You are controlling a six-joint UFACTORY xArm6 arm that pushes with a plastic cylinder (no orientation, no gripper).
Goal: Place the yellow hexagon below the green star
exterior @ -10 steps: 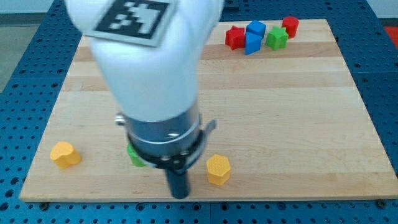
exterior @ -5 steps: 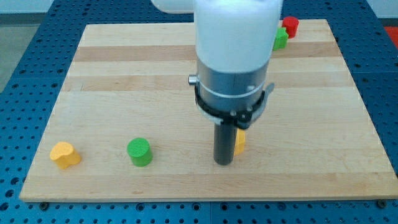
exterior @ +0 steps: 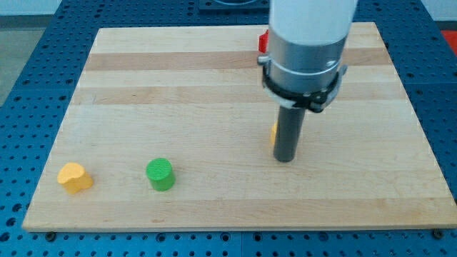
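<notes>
My tip (exterior: 285, 158) rests on the board right of centre. The yellow hexagon (exterior: 274, 131) is almost wholly hidden behind the rod; only a thin yellow sliver shows at the rod's left edge, just above the tip. The green star is hidden behind the arm near the view's top right. A red block (exterior: 263, 42) peeks out at the arm's left edge near the top.
A green cylinder (exterior: 160, 174) stands at the lower left of the wooden board (exterior: 178, 93). A yellow heart-like block (exterior: 74, 177) lies at the far lower left. The arm's body covers the block cluster at the view's top right.
My tip has moved up and to the right across the board, and the yellow hexagon has gone with it, from the bottom middle toward the right of centre.
</notes>
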